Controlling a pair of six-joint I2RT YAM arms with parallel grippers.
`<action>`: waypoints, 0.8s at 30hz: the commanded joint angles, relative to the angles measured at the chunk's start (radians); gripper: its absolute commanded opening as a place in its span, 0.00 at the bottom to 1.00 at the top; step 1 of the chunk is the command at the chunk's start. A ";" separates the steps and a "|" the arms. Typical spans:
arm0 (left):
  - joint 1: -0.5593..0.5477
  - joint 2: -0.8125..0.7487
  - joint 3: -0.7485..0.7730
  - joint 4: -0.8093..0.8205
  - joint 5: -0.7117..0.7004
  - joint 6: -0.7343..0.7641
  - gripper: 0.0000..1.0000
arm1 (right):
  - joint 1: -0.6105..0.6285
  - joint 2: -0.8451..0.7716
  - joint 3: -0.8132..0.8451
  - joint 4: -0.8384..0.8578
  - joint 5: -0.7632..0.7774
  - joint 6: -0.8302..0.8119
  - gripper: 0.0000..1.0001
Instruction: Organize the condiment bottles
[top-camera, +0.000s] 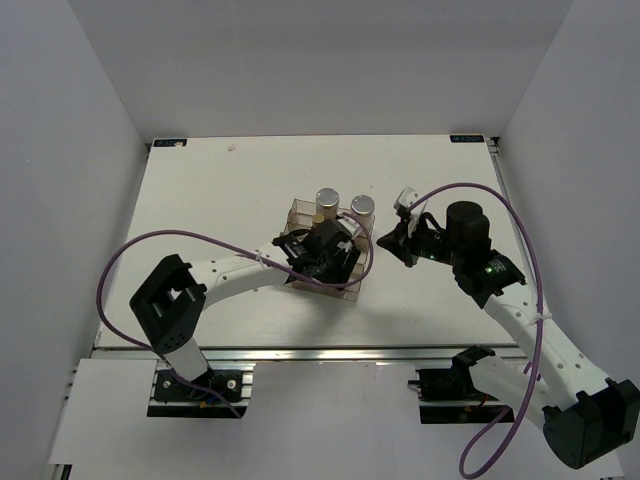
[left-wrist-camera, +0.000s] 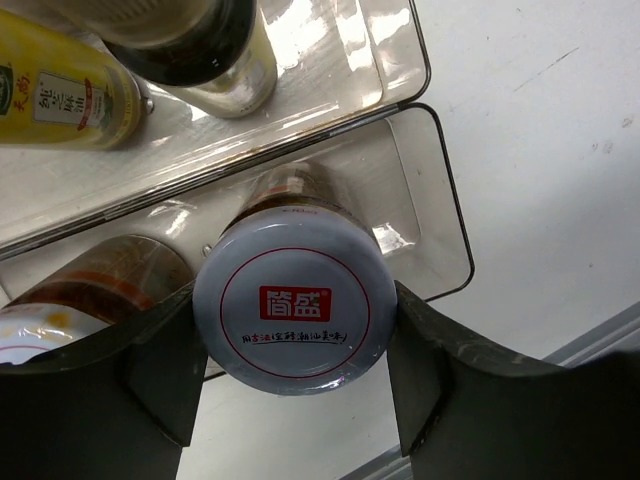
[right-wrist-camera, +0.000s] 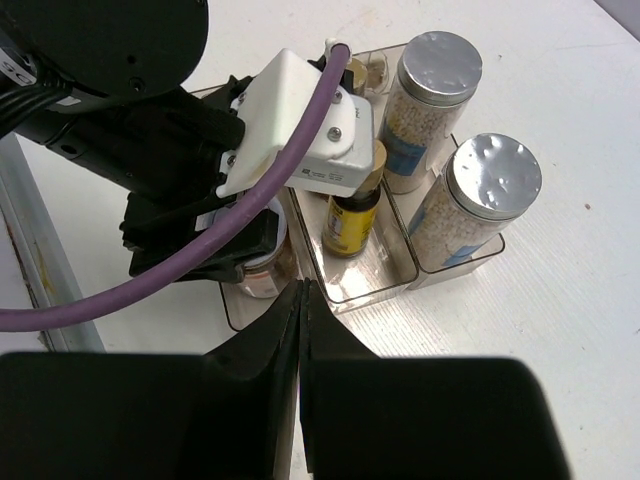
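The left claw (left-wrist-camera: 292, 348) is opening around the pinkish-white lid of a squat jar (left-wrist-camera: 295, 300). That jar sits in the lowest step of the clear rack (left-wrist-camera: 447, 215), with a second jar (left-wrist-camera: 85, 285) just beside it. The right claw (right-wrist-camera: 302, 330) hangs near the rack over the bench (top-camera: 200, 200), its fingers pressed together and holding nothing. An amber bottle (right-wrist-camera: 350, 218) stands on the middle step. The white bottles (right-wrist-camera: 432, 95) stand behind it.

The fingers of the right gripper (right-wrist-camera: 302, 300) are pressed together above the worktop (right-wrist-camera: 570, 320). In the clear rack (right-wrist-camera: 392, 282), two silver-capped white bottles (right-wrist-camera: 425, 110) (right-wrist-camera: 478, 205) stand beside an amber bottle (right-wrist-camera: 352, 215); the left gripper (right-wrist-camera: 245, 240) covers a jar (right-wrist-camera: 265, 280).
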 joint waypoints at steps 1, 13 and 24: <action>-0.003 -0.043 0.061 0.044 0.008 0.003 0.77 | -0.003 -0.005 0.006 0.027 -0.016 0.004 0.03; -0.001 -0.288 0.098 -0.014 -0.027 0.017 0.97 | -0.003 0.002 0.007 0.027 -0.005 0.001 0.21; 0.251 -0.690 -0.206 0.050 -0.197 0.023 0.58 | -0.026 0.017 0.047 0.032 0.070 0.145 0.89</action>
